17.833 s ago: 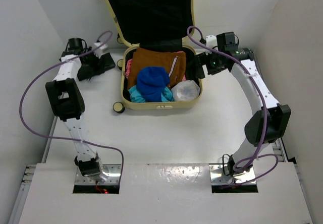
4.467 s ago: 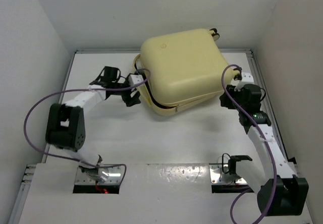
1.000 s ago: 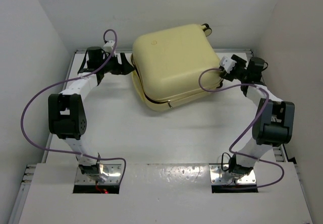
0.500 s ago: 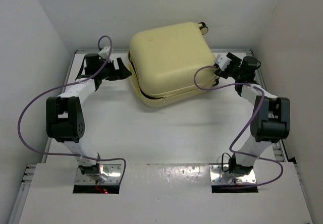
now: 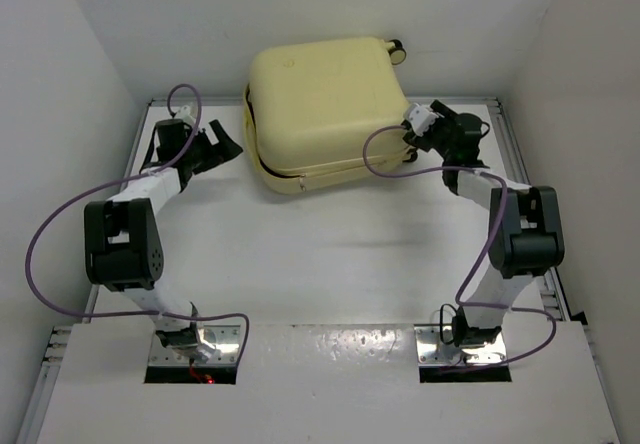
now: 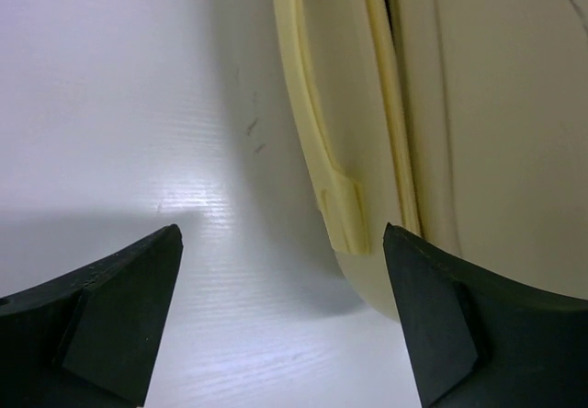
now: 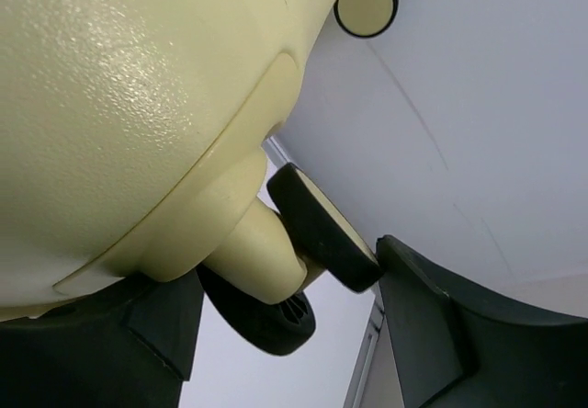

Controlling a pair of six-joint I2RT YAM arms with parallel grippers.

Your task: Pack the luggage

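The luggage (image 5: 325, 99), a big cream-yellow hard shell, lies closed at the far middle of the table with a black wheel (image 5: 398, 52) at its far right corner. My left gripper (image 5: 218, 149) hangs open just left of it, touching nothing. The left wrist view has the luggage (image 6: 487, 105) and its moulded side handle (image 6: 312, 105) beyond my open left gripper (image 6: 285, 316). My right gripper (image 5: 413, 129) is at the luggage's right corner. In the right wrist view my right gripper (image 7: 289, 321) is opening around the twin wheel (image 7: 322, 229) under the shell (image 7: 119, 86).
White walls close in behind and on both sides of the table (image 5: 320, 254). Purple cables loop from both arms, the right one (image 5: 375, 154) lying close to the luggage. A metal rail (image 7: 363, 380) runs along the table's right edge. Another wheel (image 7: 367, 2) sits near the back wall.
The luggage has slid and turned toward the back left. My left gripper opened wider and drew back leftward from it. My right gripper moved left with the wheel corner.
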